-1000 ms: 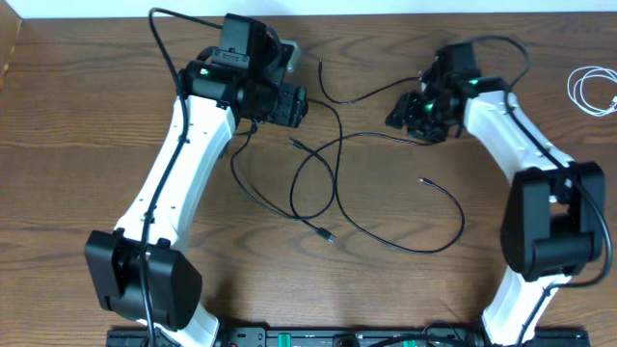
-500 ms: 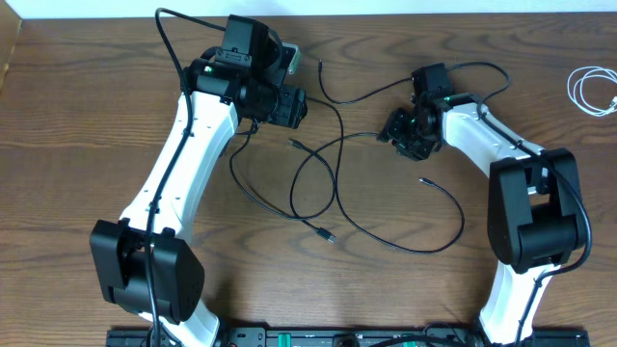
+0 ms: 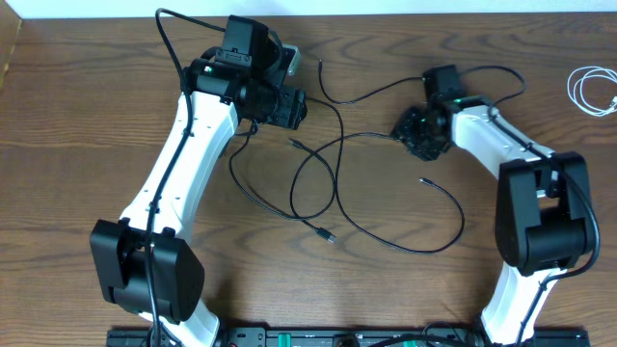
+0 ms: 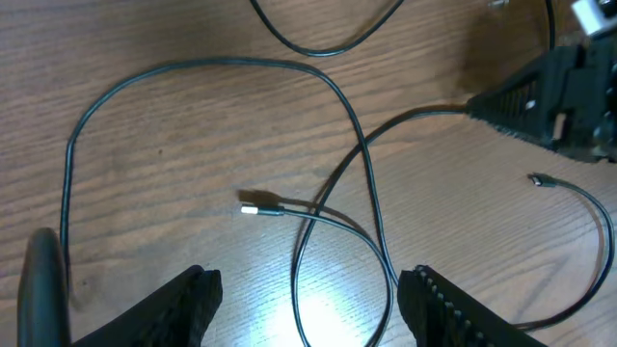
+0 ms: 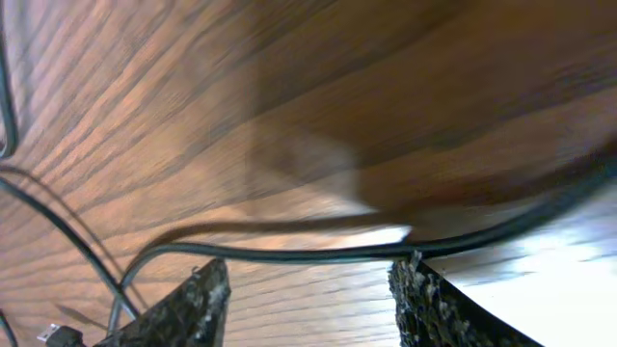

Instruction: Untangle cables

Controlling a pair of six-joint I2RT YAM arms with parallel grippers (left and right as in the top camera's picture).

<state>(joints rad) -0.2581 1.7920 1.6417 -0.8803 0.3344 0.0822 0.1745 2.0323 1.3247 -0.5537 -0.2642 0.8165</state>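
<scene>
Thin black cables [image 3: 323, 152] lie looped and crossed over one another mid-table, with small plug ends [image 3: 330, 235] loose on the wood. My left gripper [image 3: 292, 106] hovers over their upper left part. In the left wrist view the left gripper [image 4: 308, 294] is open, a cable loop [image 4: 371, 231] runs between its fingers, and a plug tip [image 4: 253, 208] lies just ahead. My right gripper [image 3: 416, 130] is low at the tangle's right end. In its own view the right gripper [image 5: 308, 280] is open, and a black cable [image 5: 318, 255] crosses just past the fingertips, not gripped.
A coiled white cable [image 3: 578, 96] lies apart at the far right edge. The table's back edge [image 3: 386, 12] runs close behind both grippers. The right gripper's black body [image 4: 554, 96] shows at the upper right of the left wrist view.
The right gripper has swung down and slightly left onto the cable's right end, and is still moving. The left arm and the cables have not moved.
</scene>
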